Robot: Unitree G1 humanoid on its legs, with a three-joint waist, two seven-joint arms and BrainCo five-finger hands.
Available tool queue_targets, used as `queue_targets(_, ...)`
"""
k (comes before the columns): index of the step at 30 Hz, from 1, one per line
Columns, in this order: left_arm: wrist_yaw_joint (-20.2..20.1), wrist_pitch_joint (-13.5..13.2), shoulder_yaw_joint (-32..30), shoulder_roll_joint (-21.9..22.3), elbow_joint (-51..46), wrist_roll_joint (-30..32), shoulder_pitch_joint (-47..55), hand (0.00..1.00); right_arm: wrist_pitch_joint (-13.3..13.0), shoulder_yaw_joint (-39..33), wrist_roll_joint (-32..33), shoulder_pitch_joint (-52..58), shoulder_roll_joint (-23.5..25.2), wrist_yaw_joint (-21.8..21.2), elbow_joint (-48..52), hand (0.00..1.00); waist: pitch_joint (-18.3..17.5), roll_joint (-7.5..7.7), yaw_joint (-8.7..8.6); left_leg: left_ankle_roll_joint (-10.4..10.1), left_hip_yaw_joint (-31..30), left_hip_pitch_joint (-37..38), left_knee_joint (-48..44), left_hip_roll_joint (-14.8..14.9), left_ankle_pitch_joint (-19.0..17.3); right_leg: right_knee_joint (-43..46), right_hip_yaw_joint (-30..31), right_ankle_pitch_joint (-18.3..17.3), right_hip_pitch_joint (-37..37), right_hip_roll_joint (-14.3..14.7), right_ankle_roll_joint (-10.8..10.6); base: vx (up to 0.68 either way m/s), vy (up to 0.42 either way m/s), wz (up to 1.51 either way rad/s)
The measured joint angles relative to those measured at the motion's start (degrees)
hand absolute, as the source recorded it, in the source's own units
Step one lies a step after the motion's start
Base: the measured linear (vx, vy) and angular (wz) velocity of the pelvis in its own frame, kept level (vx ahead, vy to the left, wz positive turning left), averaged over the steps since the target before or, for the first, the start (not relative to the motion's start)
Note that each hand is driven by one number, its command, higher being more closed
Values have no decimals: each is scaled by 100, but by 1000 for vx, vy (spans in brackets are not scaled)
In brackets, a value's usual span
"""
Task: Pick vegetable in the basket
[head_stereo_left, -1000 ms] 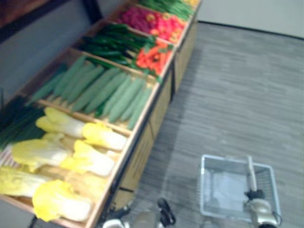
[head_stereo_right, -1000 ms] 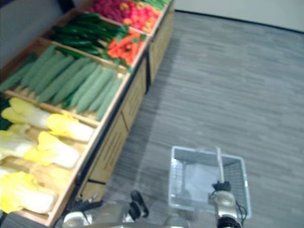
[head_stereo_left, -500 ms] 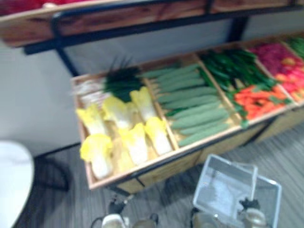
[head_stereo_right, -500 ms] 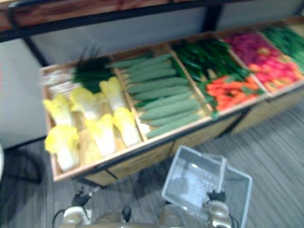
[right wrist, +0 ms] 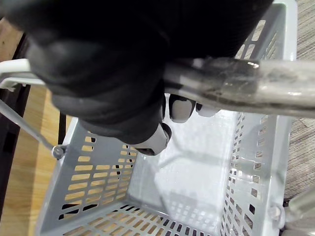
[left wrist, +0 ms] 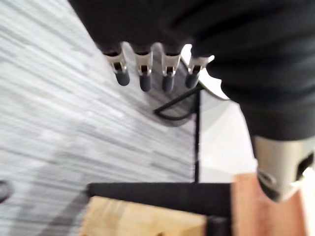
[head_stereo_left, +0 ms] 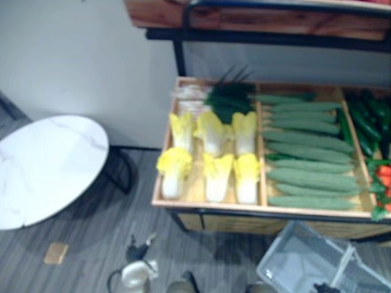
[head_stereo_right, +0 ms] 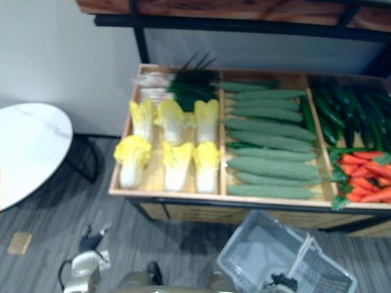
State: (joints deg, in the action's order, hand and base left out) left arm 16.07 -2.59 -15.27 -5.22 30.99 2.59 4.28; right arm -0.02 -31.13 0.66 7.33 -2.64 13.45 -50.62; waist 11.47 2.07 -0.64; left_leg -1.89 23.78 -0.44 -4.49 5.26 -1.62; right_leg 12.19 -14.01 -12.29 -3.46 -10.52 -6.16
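Note:
A wooden produce stand [head_stereo_right: 183, 199] holds pale yellow napa cabbages [head_stereo_right: 177, 160], long green cucumbers [head_stereo_right: 272, 146], green onions [head_stereo_right: 189, 85], dark green vegetables [head_stereo_right: 348, 110] and orange carrots [head_stereo_right: 366, 177]. Below its front edge hangs a grey slotted plastic basket [head_stereo_right: 235, 250] with nothing inside it. My right hand [right wrist: 113, 73] is shut on the basket handle [right wrist: 236, 83], fingers curled under the bar. My left hand [left wrist: 142, 69] hangs low over the grey floor beside the stand's corner, fingers straight and holding nothing.
A round white marble-look table [head_stereo_left: 43, 165] on a black frame stands left of the stand. A small tan square [head_stereo_left: 56, 252] lies on the floor by it. A wooden upper shelf [head_stereo_left: 256, 15] overhangs the back of the stand.
The whole picture has swung left, so the camera moved: the stand is now seen square on and the white table has come into view. The basket stays in my right hand.

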Motion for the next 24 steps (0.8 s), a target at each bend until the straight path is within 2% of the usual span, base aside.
queue_targets(5, 92, -230, 162, -234, -1304, 89, -116, 0, -100, 8, -8, 12, -77, -27, 7, 100, -63, -193, -78, 31, -102, 400, 1009, -173, 603, -220, -87, 164, -94, 76, -1, -73, 38, 12)
queue_targets(9, 181, -439, 295, -252, -2053, 70, -460, 0, -150, 28, -15, 53, -86, -44, 27, 100, -119, -284, -106, 14, -98, 417, 1044, -118, 653, -217, -38, 184, -84, 156, 30, -68, -5, -6)
queue_targets(12, 184, -451, 577, -394, -2487, 203, -685, 0, -157, 50, -14, 76, -96, -130, 29, 100, -141, -320, -124, 9, -60, 461, 1046, -60, 655, -223, 31, 180, -91, 202, 52, -30, -5, -10)
queue_targets(16, 182, -454, 781, -537, -2561, 539, -984, 0, -162, 59, -21, 51, -109, -153, 39, 100, -159, -351, -243, 1, 8, 464, 1046, -39, 654, -322, 93, 256, -98, 252, 79, 8, 8, -10)
queue_targets(20, 256, -417, 1207, -674, -2359, 1188, -1381, 0, -157, 69, -59, 41, -104, -148, 45, 100, -164, -361, -264, -20, 173, 481, 1045, -2, 640, -416, 244, 352, -68, 310, 88, 47, 15, -20)
queue_targets(22, 356, -318, 1332, -705, -2170, 1502, -1541, 0, -154, 78, -66, 9, -104, -145, 53, 100, -162, -360, -294, -32, 231, 528, 1044, 7, 631, -418, 335, 353, -65, 324, 90, 48, 3, -23)
queue_targets(24, 441, -163, 1452, -755, -2007, 1857, -1633, 0, -162, 234, -70, -33, -144, -125, 100, 100, -142, -399, -417, -63, 292, 536, 1044, 20, 610, -400, 433, 355, -13, 336, 89, 35, 2, -22)
